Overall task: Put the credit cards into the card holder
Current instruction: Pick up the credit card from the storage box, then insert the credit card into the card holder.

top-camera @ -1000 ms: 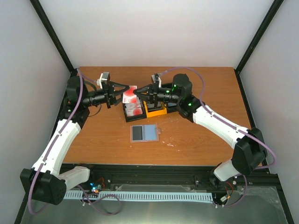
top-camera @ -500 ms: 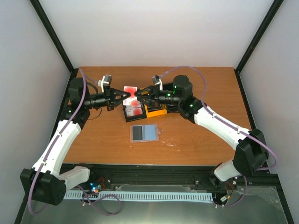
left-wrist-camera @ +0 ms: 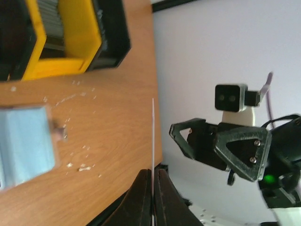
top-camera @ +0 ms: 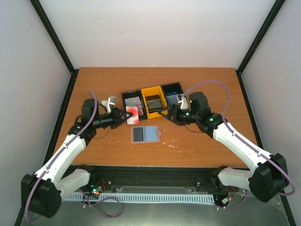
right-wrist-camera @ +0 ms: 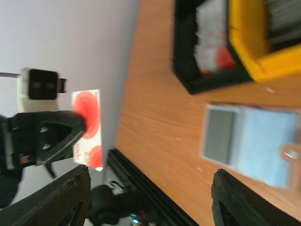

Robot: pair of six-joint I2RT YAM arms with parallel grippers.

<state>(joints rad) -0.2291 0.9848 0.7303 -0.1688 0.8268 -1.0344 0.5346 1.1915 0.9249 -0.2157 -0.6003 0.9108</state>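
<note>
Top view: find the left fingers (top-camera: 125, 114) pinched shut on a white card with red blotches (top-camera: 132, 111), just left of centre, in front of the left black bin (top-camera: 123, 100). Note the card held off the bench (top-camera: 197, 146), up and left of the card holder (top-camera: 146, 134), not touching it.

Left wrist view: see that card edge-on as a thin pale line (left-wrist-camera: 153, 136) rising from between the closed fingers (left-wrist-camera: 141, 200) at bottom centre.

Right wrist view: confirm the same card (right-wrist-camera: 88, 127) at the left of the frame, face to the camera, gripped by its near edge.

Find the right fingers (top-camera: 164, 112) spread wide and holding nothing, right of centre in the top view, just in front of the yellow bin (top-camera: 149, 111). See them far apart at the bottom corners of the right wrist view (right-wrist-camera: 61, 197).

Locate the card holder flat on the bench at centre, between the two sets of fingers. Record pale blue with a dark grey patch on its left half; cannot tell whether pocket or card.

Count three bins in a row at upper centre: left black with more white-and-red cards (top-camera: 133, 100), yellow with grey cards (top-camera: 154, 98), right black bin (top-camera: 171, 86) with blue cards (top-camera: 172, 99).
</note>
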